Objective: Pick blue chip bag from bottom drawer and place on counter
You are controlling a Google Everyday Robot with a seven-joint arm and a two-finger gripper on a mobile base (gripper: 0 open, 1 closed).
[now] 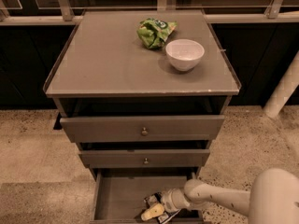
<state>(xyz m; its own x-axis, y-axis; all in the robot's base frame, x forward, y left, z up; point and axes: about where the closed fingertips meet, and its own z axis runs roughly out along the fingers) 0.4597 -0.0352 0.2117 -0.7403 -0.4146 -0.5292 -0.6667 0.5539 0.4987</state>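
In the bottom drawer (117,195), at its front right corner, the gripper (154,212) lies over the blue chip bag (152,200); whether it grasps the bag cannot be told. Toward the counter (107,59) back right corner sit a green snack bag (155,31), then a white bowl (184,54).

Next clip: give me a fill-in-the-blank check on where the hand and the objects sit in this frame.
1. The hand is down inside the bottom drawer, which stands ____.
2. The ____ chip bag lies right at the hand in that drawer.
3. The counter holds ____ objects: a white bowl and a green snack bag.
Missing words: open; blue; two.
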